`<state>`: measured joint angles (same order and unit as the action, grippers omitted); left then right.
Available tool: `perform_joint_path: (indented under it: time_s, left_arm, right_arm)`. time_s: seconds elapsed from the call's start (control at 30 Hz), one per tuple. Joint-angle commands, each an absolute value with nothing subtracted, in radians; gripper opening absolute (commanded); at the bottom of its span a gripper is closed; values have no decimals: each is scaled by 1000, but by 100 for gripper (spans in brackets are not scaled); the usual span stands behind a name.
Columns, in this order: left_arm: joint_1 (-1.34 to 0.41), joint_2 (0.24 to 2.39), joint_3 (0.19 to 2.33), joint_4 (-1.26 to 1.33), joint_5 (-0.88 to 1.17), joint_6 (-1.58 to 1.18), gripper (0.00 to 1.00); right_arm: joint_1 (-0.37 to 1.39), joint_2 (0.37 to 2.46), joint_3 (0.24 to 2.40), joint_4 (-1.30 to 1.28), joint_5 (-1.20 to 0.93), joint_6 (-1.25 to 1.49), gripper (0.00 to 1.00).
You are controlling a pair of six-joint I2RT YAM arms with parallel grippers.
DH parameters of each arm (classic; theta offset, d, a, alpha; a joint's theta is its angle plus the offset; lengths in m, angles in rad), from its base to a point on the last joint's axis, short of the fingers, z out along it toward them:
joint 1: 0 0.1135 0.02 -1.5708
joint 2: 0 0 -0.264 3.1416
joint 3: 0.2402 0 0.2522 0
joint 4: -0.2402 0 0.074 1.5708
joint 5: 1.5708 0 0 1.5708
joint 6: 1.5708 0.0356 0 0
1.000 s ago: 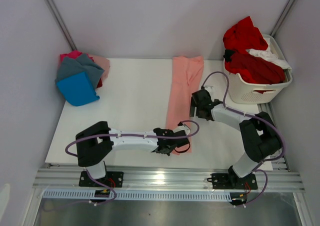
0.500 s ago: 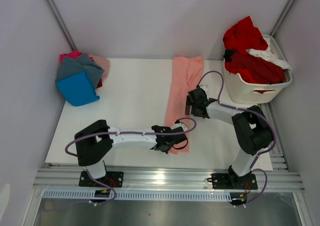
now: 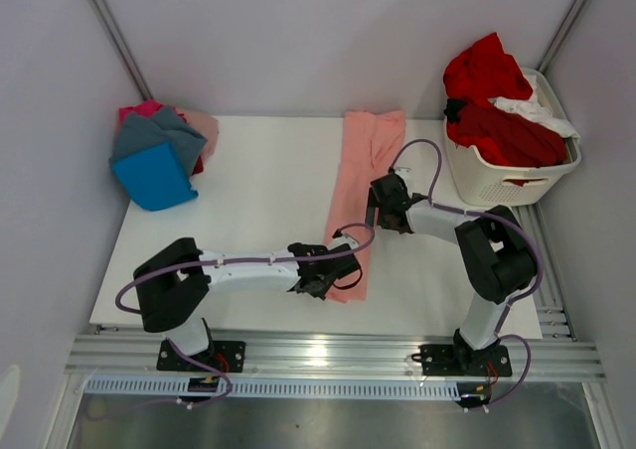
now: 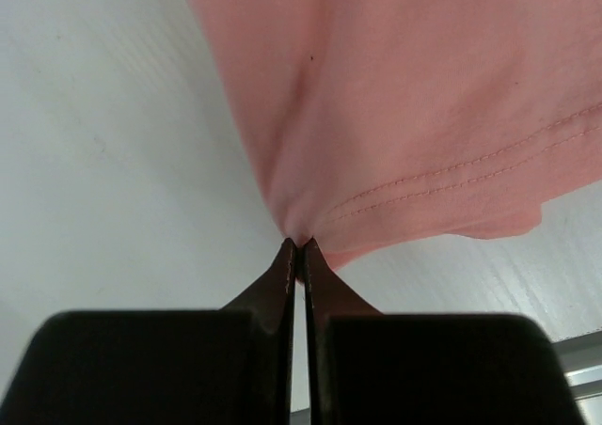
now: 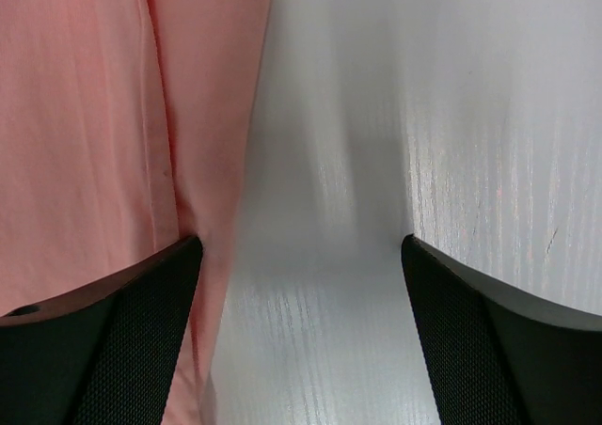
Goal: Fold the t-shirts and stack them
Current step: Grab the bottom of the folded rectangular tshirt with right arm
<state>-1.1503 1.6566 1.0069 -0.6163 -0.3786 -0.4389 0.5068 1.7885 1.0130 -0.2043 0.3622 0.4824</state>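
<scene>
Where the salmon-pink t-shirt point(image 3: 366, 171) lies as a long strip at centre frame in the top view, bare table point(image 3: 258, 201) spreads to its left. The left gripper point(image 3: 341, 270) covers part of the shirt just above its lower edge.

In the left wrist view, the jaws are pinched tight on the hem, and the shirt runs off the top edge.

In the right wrist view, the right gripper point(image 5: 299, 242) stands wide and holds nothing. Its lower-left finger overlaps the shirt's edge; contact cannot be told.
</scene>
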Motion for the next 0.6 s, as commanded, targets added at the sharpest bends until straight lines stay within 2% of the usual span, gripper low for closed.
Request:
perform_joint_path:
  time_s: [0.0,0.43,0.57]
  left_arm:
    - [-1132,1579,976,-698,-361,-505,1]
    - [-1114,1533,940,-746,-325,-512,1]
    - [-1108,1525,942,-778,-330,-514,15]
  right_arm:
    - [482,1839,1019,-268,445,495,91]
    - [428,1873,1101,-259,436,471,90]
    - [439,1888,1124,-256,446,453,91]
